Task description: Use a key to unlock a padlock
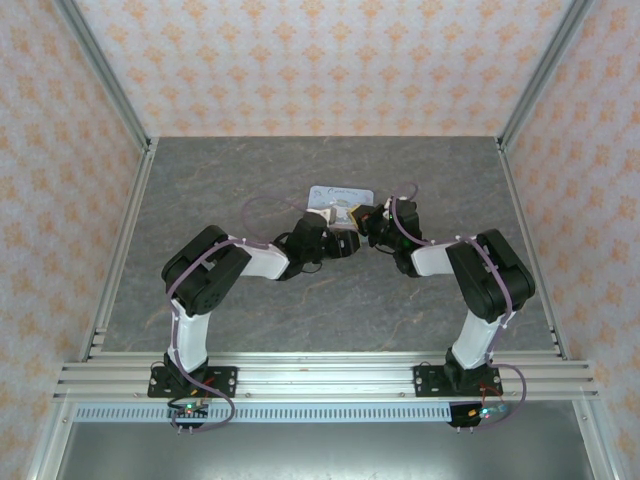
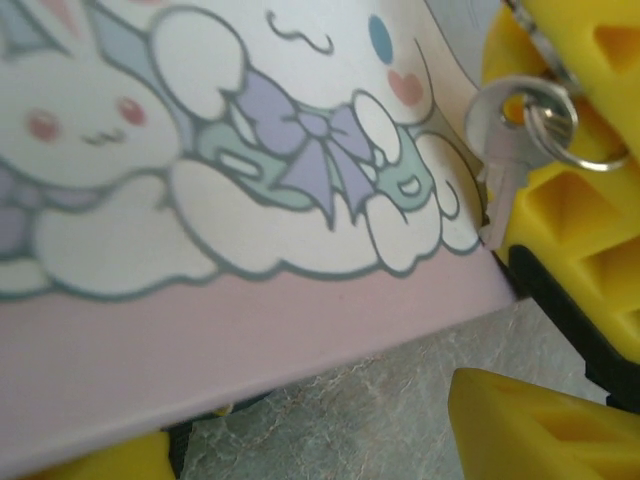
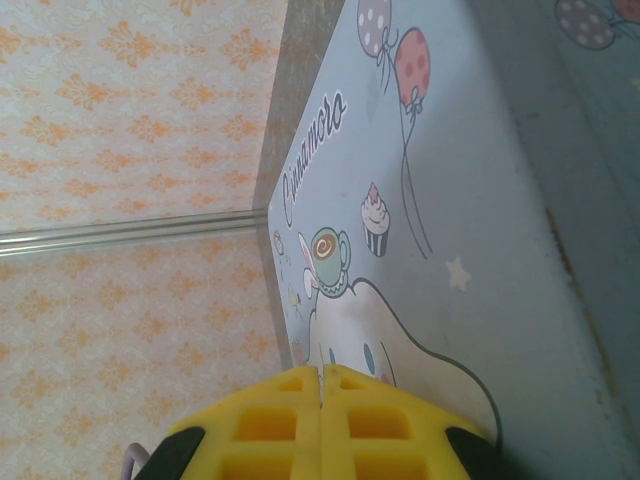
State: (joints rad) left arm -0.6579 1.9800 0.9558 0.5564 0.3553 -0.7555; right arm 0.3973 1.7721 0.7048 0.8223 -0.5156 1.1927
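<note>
The right gripper (image 3: 322, 376) has its 2 yellow fingers pressed together with no gap at the seam. In the left wrist view a silver key (image 2: 503, 150) on a key ring (image 2: 556, 118) lies against the edge of those fingers. Its blade points down, just beside the corner of the cartoon-printed tin (image 2: 250, 200). Whether the fingers nip the key itself or only something else on the ring, I cannot tell.

The left gripper (image 2: 290, 430) has its fingers apart, 1 at each end of the tin's near side. Bare table (image 2: 400, 390) shows between the right-hand finger and the tin. Where the padlock sits I cannot tell.

The main risk is probably a weak hold. If the key hangs from the ring, it could swing or twist as soon as the blade meets metal and miss the keyhole. With the blade this close to the tin's corner, it could catch there and be levered out. Because the left fingers are not clamped on the tin, a push from the key could slide it across the table.
</note>
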